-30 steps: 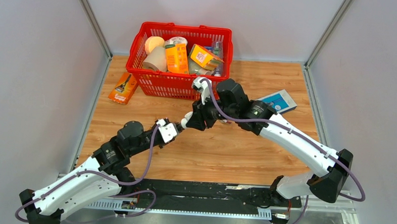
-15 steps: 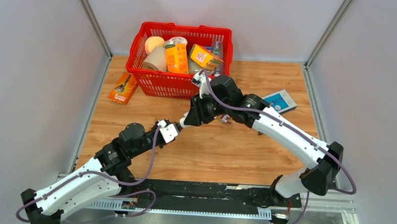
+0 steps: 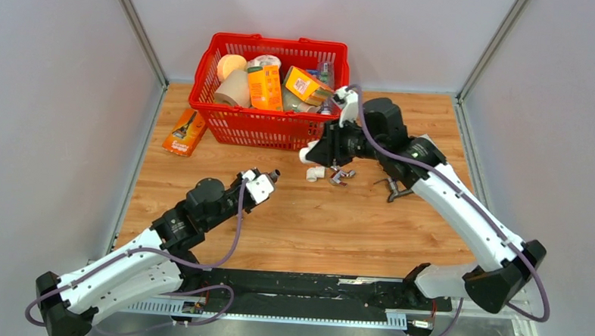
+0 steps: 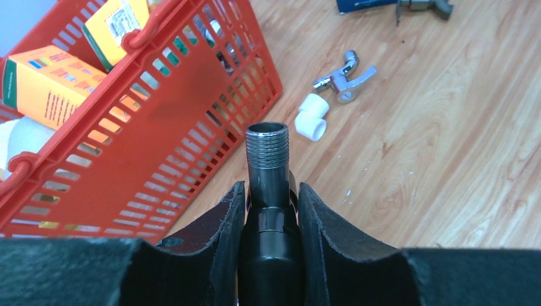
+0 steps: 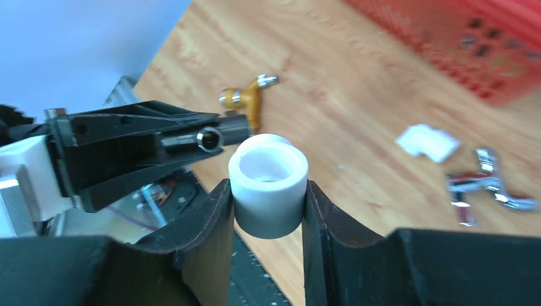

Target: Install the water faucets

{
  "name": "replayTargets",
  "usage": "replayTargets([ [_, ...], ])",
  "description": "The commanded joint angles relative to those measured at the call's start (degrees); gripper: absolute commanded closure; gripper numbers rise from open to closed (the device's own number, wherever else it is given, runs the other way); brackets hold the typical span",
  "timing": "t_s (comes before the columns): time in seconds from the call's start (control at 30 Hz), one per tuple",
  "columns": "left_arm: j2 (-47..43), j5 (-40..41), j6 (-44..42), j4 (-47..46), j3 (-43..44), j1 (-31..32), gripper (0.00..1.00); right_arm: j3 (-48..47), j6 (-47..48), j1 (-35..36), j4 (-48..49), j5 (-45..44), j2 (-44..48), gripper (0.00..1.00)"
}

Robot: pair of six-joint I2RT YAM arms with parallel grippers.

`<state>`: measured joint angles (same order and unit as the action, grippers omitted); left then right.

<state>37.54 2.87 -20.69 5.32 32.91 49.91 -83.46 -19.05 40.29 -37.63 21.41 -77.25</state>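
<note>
Left gripper (image 4: 271,191) clamps the faucet (image 4: 266,150), its thread bare; right gripper (image 5: 266,191) pinches a white fitting (image 5: 268,172). Both hover apart in front of the basket (image 3: 266,127), so joining them looks not yet done.

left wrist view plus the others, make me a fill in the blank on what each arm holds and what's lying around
The left arm's jaws are shut on a dark metal faucet whose free end is ____.
The right arm's jaws hold a ____ plastic fitting.
A loose elbow fitting lies on the ____ beside a chrome tap.
The orange carton sits in a ____ basket.
Missing words: threaded; white; table; red.
</note>
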Motion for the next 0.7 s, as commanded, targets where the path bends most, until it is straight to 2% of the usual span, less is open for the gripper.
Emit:
replayTargets([
  [0.0,1.66,2.93,2.23,-5.59,4.71,-0.95,1.0,4.52,5.33,-1.97,-0.51,-9.87,5.71,0.97],
  [0.07,1.4,0.14,3.63,-5.59,4.98,-2.71,1.0,9.61,6.39,-1.97,-0.78,-14.54,5.8,0.99],
  [0.2,0.26,-8.82,5.83,-6.29,4.71,-6.66,1.0,17.96,5.17,-1.8,0.97,-15.87,2.38,1.0],
  [0.43,0.95,-18.16,6.97,-7.17,4.89,-6.76,1.0,27.64,4.37,2.33,12.21,-27.98,-1.84,1.0],
  [0.53,1.92,-19.83,7.5,-7.43,5.06,-6.84,1.0,29.67,4.02,2.86,14.51,-31.25,-5.09,0.95],
  [0.67,2.98,-22.99,8.47,-8.04,5.15,-6.76,1.0,31.08,3.67,2.95,14.95,-31.0,-10.71,0.89],
])
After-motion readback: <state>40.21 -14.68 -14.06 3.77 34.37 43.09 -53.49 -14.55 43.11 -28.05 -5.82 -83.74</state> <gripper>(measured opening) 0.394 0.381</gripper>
